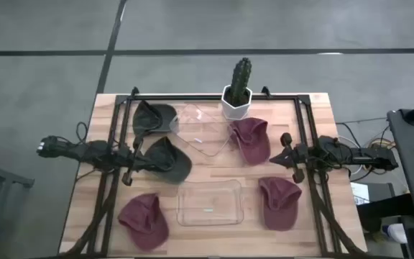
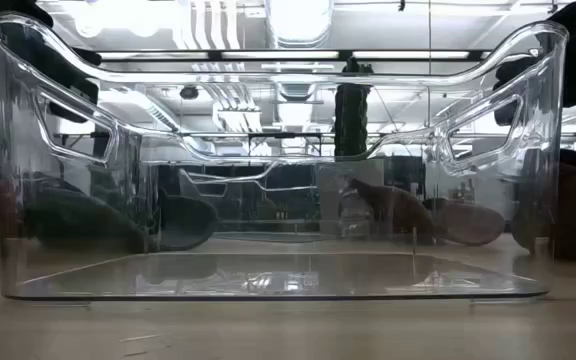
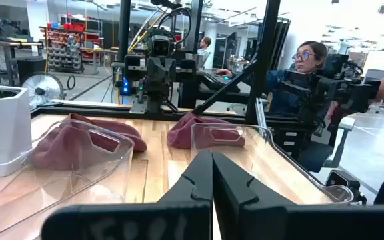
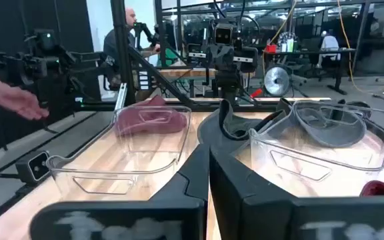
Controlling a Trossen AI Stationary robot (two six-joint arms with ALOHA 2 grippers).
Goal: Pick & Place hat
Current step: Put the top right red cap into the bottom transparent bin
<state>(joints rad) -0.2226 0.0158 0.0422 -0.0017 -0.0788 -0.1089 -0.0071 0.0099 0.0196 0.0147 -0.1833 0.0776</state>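
Note:
On the wooden table lie two dark green hats at the left. Three maroon hats lie at the centre right, near right and near left. All rest flat on the table. My left gripper is shut and sits at the left edge of the nearer green hat, level, pointing right. My right gripper is shut too, pointing left, just right of the middle maroon hat. Neither visibly touches anything.
A clear bin stands near the table's near edge, between the two near maroon hats. A second clear bin sits tilted at mid-table. A cactus in a white pot is at the far edge. People show beyond the table.

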